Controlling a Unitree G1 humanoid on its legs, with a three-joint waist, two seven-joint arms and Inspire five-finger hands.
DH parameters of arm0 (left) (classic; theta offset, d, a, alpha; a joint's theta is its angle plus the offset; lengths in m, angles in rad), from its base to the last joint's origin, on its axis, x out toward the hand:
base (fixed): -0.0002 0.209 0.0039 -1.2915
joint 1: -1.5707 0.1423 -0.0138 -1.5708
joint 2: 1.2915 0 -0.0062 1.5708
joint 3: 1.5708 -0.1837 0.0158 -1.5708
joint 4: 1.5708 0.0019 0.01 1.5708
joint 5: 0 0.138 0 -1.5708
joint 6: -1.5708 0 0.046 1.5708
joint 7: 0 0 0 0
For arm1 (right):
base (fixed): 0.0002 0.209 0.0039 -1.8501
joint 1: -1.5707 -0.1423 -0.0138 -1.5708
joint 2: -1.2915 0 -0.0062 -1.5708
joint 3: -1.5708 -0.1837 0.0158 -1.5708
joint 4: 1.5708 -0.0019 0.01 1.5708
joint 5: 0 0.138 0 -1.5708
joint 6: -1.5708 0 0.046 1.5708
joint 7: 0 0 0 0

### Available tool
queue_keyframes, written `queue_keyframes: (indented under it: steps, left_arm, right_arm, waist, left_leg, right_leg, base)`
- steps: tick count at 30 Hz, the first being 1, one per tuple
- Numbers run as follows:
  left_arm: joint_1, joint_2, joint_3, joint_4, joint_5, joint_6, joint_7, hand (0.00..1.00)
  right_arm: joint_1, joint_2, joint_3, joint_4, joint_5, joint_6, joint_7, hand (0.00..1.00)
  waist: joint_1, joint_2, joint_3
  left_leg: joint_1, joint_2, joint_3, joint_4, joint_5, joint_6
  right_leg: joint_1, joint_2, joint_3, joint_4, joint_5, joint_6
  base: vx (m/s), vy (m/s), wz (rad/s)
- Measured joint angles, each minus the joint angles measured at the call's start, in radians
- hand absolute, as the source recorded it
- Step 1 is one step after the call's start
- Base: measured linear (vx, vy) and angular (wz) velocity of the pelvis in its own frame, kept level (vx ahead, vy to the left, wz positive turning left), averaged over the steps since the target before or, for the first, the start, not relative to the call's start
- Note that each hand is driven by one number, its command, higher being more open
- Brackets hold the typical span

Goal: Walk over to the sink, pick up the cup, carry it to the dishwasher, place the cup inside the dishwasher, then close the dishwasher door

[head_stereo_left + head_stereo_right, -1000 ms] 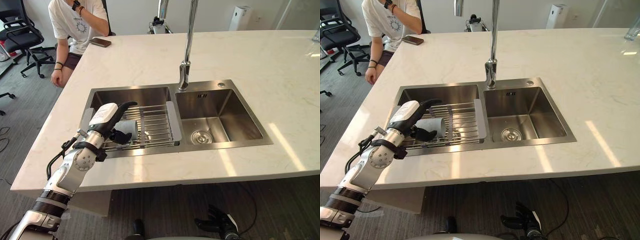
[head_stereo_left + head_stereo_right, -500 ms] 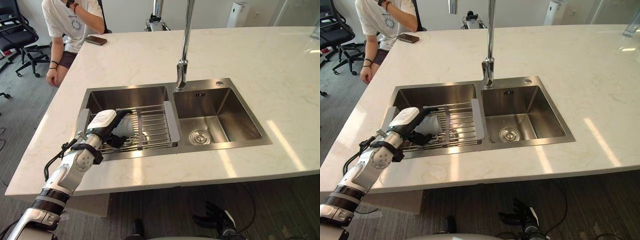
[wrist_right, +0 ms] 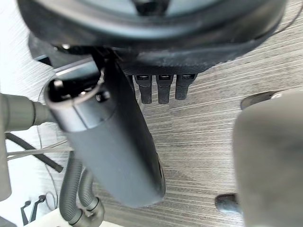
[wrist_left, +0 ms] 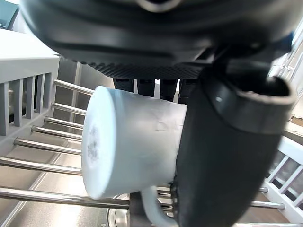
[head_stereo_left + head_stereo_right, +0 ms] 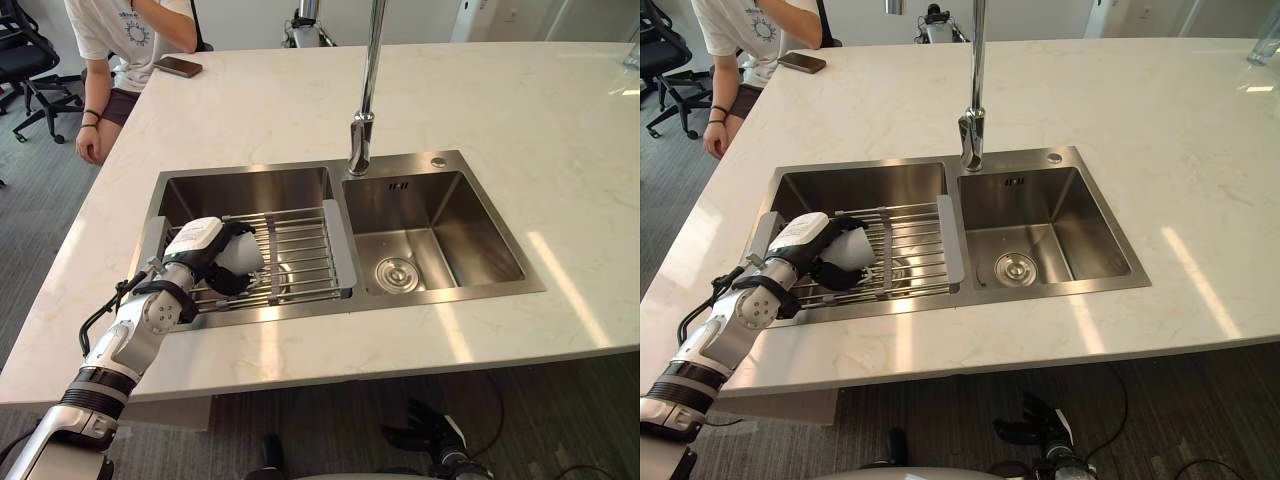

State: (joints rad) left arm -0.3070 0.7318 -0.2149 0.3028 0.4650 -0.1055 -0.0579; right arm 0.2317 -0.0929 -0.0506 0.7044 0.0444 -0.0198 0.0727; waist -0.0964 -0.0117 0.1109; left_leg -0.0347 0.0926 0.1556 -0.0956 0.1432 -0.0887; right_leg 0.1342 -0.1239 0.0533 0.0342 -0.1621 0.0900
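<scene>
On rack [image 5: 300,250], left hand [image 5: 195,243] round cup [image 4: 137,142], wrist view shows handle [image 4: 149,213]

1. I see the sink [image 5: 250,190] set into the desk [image 5: 500,120], its two basins side by side.
2. The faucet [image 5: 362,140] stands behind the divider between them.
3. A rack [image 5: 300,250] spans the left basin; the cup [image 5: 243,253] lies on its side on it, with my left hand [image 5: 200,245] curled round it.
4. The drain [image 5: 397,275] sits in the right basin.
5. A phone [image 5: 180,67] lies at the desk's far left corner, beside a person [image 5: 125,25].
6. My right hand [image 5: 435,440] hangs below the desk's near edge.
</scene>
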Motion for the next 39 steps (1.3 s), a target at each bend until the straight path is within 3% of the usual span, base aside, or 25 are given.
queue_keyframes:
  steps: [10, 15, 23, 26, 27, 28, 29, 31, 34, 39]
  left_arm:
    - [0.01, -0.026, 0.0, -0.057, -0.071, 0.024, -0.011, 0.3]
    - [0.063, -0.169, 0.009, -0.319, -0.211, 0.023, 0.03, 0.3]
    - [0.118, -0.359, 0.073, -0.544, -0.377, -0.023, 0.109, 0.3]
    - [0.192, -0.444, 0.139, -0.593, -0.506, -0.038, 0.139, 0.3]
    - [0.228, -0.474, 0.169, -0.613, -0.566, -0.041, 0.147, 0.3]
    - [0.263, -0.504, 0.177, -0.628, -0.617, -0.045, 0.159, 0.3]
    - [0.285, -0.516, 0.176, -0.64, -0.652, -0.046, 0.161, 0.3]
    - [0.345, -0.527, 0.187, -0.714, -0.751, -0.056, 0.156, 0.3]
    - [0.403, -0.578, 0.221, -0.771, -0.827, -0.066, 0.154, 0.3]
    - [0.491, -0.631, 0.225, -0.793, -0.878, -0.074, 0.141, 0.3]
  right_arm:
    - [0.001, 0.001, 0.0, 0.0, -0.006, 0.0, -0.002, 0.9]
    - [-0.027, 0.001, -0.001, -0.001, -0.002, 0.0, -0.011, 0.9]
    - [-0.066, -0.004, -0.006, -0.005, 0.002, 0.0, -0.03, 0.9]
    - [-0.063, -0.012, -0.014, -0.004, 0.007, 0.001, -0.037, 0.9]
    - [-0.062, -0.008, -0.015, -0.001, 0.012, 0.004, -0.038, 0.9]
    - [-0.057, -0.004, -0.024, 0.001, 0.014, 0.005, -0.039, 0.9]
    - [-0.051, -0.013, -0.024, 0.0, 0.015, 0.006, -0.041, 0.9]
    - [-0.046, -0.008, -0.031, -0.004, 0.025, 0.01, -0.049, 0.9]
    - [-0.045, 0.026, -0.031, -0.014, 0.042, 0.01, -0.05, 0.9]
    - [-0.044, 0.037, -0.031, -0.039, 0.05, 0.01, -0.055, 0.9]
  waist:
    - [0.003, -0.002, 0.001]
    - [0.01, -0.005, 0.0]
    - [0.019, 0.005, -0.002]
    - [0.03, 0.025, 0.002]
    - [0.03, 0.018, -0.001]
    - [0.041, 0.011, -0.001]
    - [0.052, 0.027, -0.011]
    - [0.054, 0.041, -0.027]
    - [0.058, 0.025, -0.032]
    - [0.06, 0.025, -0.034]
  left_leg:
    - [0.0, -0.001, 0.003, 0.0, -0.004, 0.002]
    - [0.0, 0.001, 0.005, 0.006, 0.003, 0.005]
    - [0.006, 0.038, -0.007, 0.002, 0.027, 0.0]
    - [0.005, 0.037, -0.029, 0.0, 0.001, -0.016]
    - [0.004, 0.026, -0.033, 0.006, -0.027, -0.042]
    - [-0.006, 0.004, -0.034, 0.086, -0.024, -0.011]
    - [0.004, 0.001, -0.033, 0.092, -0.047, 0.002]
    - [0.036, -0.01, -0.033, 0.005, 0.0, 0.019]
    - [0.038, -0.01, -0.029, 0.006, 0.003, 0.023]
    - [0.044, -0.009, -0.025, 0.001, 0.005, 0.025]
  right_leg:
    - [-0.003, -0.003, 0.002, 0.001, 0.001, 0.001]
    - [-0.013, 0.0, 0.006, 0.02, 0.004, 0.003]
    - [-0.016, 0.036, 0.002, 0.04, 0.022, 0.003]
    - [-0.014, 0.039, -0.008, 0.041, 0.019, -0.002]
    - [-0.018, 0.019, -0.016, 0.033, 0.01, -0.017]
    - [-0.018, 0.003, -0.014, 0.031, 0.011, -0.016]
    - [-0.019, 0.007, -0.013, 0.03, 0.014, -0.014]
    - [-0.025, 0.008, -0.017, 0.03, 0.026, 0.002]
    - [-0.025, 0.008, -0.012, 0.032, 0.037, 0.01]
    - [-0.023, 0.009, -0.009, 0.041, 0.038, 0.011]
  base:
    - [0.0, 0.0, 0.0]
    - [0.0, -0.003, -0.03]
    - [-0.08, -0.033, -0.02]
    - [-0.16, 0.001, 0.06]
    - [-0.11, 0.051, 0.08]
    - [-0.06, 0.051, -0.01]
    - [0.03, 0.042, -0.05]
    - [0.04, 0.01, 0.03]
    - [0.0, 0.002, -0.04]
    - [-0.02, -0.009, -0.01]
